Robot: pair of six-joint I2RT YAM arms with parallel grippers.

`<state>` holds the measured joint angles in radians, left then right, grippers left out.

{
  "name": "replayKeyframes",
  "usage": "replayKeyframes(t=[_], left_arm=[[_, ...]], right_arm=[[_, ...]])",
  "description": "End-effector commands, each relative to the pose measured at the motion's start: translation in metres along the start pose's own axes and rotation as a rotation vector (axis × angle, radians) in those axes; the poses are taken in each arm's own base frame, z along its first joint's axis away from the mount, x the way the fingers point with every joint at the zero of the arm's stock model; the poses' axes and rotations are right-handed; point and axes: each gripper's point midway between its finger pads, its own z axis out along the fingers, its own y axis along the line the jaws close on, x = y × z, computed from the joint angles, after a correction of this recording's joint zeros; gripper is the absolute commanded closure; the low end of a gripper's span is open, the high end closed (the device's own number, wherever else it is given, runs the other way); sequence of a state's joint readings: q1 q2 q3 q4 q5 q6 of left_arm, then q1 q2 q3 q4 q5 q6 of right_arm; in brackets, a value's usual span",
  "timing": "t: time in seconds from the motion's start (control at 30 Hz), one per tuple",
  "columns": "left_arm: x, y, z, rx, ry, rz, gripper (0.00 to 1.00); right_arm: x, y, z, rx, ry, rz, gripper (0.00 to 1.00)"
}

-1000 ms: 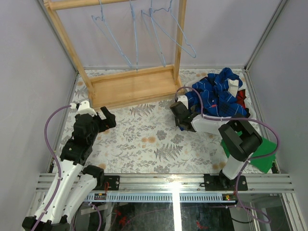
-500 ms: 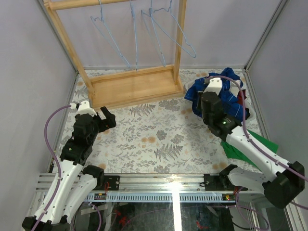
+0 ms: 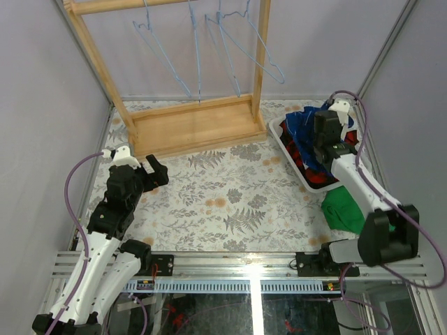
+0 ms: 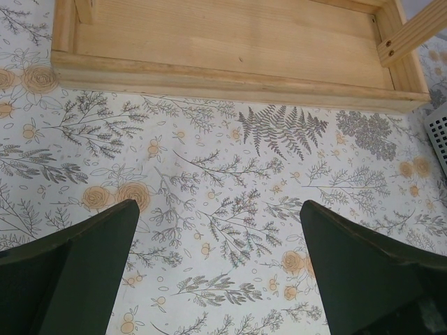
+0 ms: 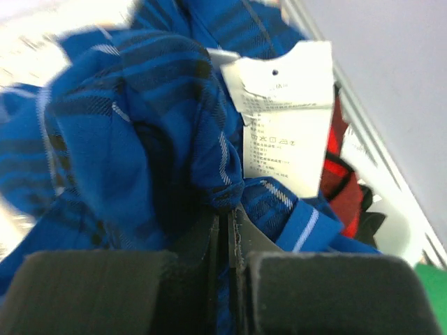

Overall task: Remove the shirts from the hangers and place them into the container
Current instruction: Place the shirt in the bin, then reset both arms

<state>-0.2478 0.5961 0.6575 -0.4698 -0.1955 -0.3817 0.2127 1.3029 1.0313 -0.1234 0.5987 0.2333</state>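
Shirts are heaped in the white laundry basket (image 3: 282, 139), which sits at the far right of the table against the right wall, just beside the end of the wooden rack base (image 3: 192, 127). The blue plaid shirt (image 3: 300, 124) lies on top toward the basket's far end, with the red-and-black plaid shirt (image 3: 309, 155) showing beneath it toward the near end.

The right gripper (image 3: 323, 132) hangs over the basket. From its wrist camera, the two fingers of the right gripper (image 5: 227, 209) are pressed together. A fold of the blue plaid shirt (image 5: 133, 132) seems to be pinched at their tips, though the cloth is close to the lens and blurred. A white care label (image 5: 286, 118) stands out from the blue fabric, and a strip of red-and-black plaid (image 5: 342, 183) shows to its right.

A flat green cloth (image 3: 343, 209) lies on the table just nearer than the basket, beside the right arm.

Four light-blue wire hangers (image 3: 223, 54) hang bare from the rail of the rack at the back.

The left gripper (image 3: 156, 171) hovers at the left side, near the rack base and well apart from the basket. Its jaws are spread wide above the floral tablecloth (image 4: 209, 174) and hold nothing. The left wrist view also catches a corner of the basket's lattice wall (image 4: 438, 136) at the right edge.
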Motion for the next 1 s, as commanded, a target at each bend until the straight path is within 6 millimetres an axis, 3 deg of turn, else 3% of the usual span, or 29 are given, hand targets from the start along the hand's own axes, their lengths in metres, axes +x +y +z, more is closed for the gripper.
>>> replayKeyframes(t=[0.0, 0.1, 0.17, 0.2, 0.27, 0.4, 0.53, 0.73, 0.97], left_arm=[[-0.006, -0.004, -0.001, 0.020, -0.020, -0.009, 0.00], [-0.005, -0.004, -0.001, 0.022, -0.017, -0.008, 0.00], [-0.005, -0.004, 0.000, 0.022, -0.015, -0.007, 0.00], [-0.005, -0.005, 0.000, 0.025, -0.014, -0.007, 0.00], [-0.005, -0.005, 0.000, 0.025, -0.012, -0.007, 0.00], [-0.004, -0.004, 0.001, 0.022, -0.007, -0.004, 0.00], [-0.004, -0.005, 0.001, 0.022, -0.009, -0.004, 0.00], [-0.004, -0.004, 0.001, 0.019, -0.009, -0.006, 0.00], [-0.003, -0.004, 0.002, 0.015, -0.003, -0.005, 0.00]], right_arm=[[0.094, 0.002, 0.042, 0.012, 0.298, -0.059, 0.97], [0.144, 0.004, 0.055, 0.015, 0.441, -0.105, 0.93], [0.158, 0.002, 0.057, 0.028, 0.484, -0.128, 0.90], [0.154, 0.002, 0.056, 0.023, 0.476, -0.129, 0.88], [0.133, 0.003, 0.050, 0.006, 0.433, -0.114, 0.81], [0.072, 0.005, 0.028, -0.062, 0.306, -0.061, 0.52], [0.026, 0.001, 0.005, -0.104, 0.194, -0.019, 0.32], [-0.002, 0.000, -0.022, -0.172, 0.121, 0.018, 0.20], [-0.014, -0.004, -0.036, -0.193, 0.078, 0.043, 0.18]])
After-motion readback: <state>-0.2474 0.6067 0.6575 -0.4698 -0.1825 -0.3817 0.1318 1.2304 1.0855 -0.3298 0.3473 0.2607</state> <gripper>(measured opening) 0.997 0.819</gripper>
